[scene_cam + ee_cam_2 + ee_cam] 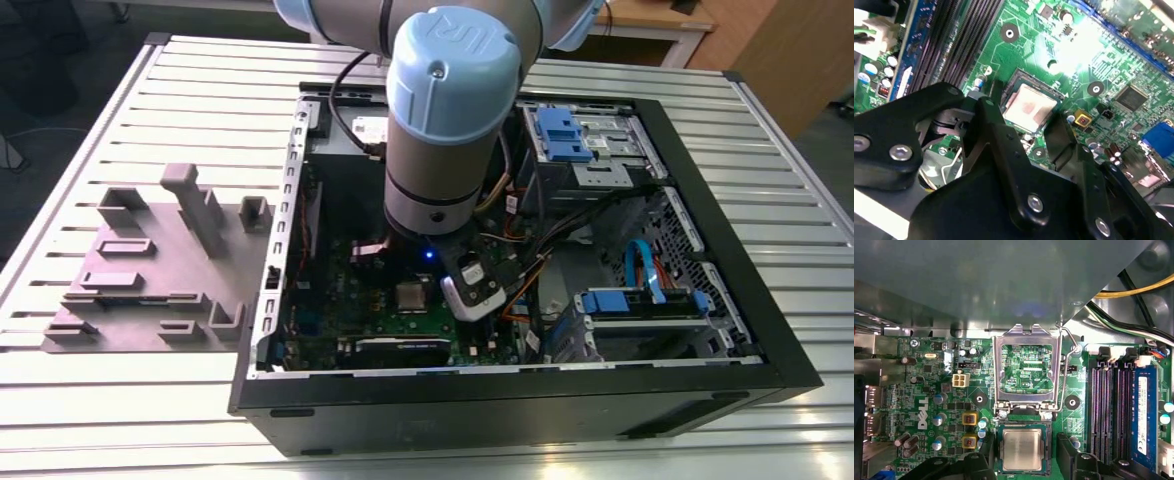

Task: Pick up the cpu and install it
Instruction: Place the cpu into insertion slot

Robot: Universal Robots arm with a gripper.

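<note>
In the exterior view my arm (447, 110) is hanging over the open computer case (534, 420) on the slatted table (120, 110). The cpu (411, 297) is showing as a small pale square on the green motherboard (387, 325).

The first wrist view is looking straight down. My jaws are standing released, with my fingers (1066, 452) on either side of the cpu (1022, 450). It is lying in its socket, ungripped. This view is also adding the metal socket frame (1027, 372), swung open just beyond the chip.

The slanted second wrist view is adding how near my fingers (996, 125) are sitting to the cpu (1029, 106).

I am judging that a sideways drift could catch a fingertip on the chip's edge, nudging it askew and bending the socket contacts. The open frame could also be getting in my way.
</note>
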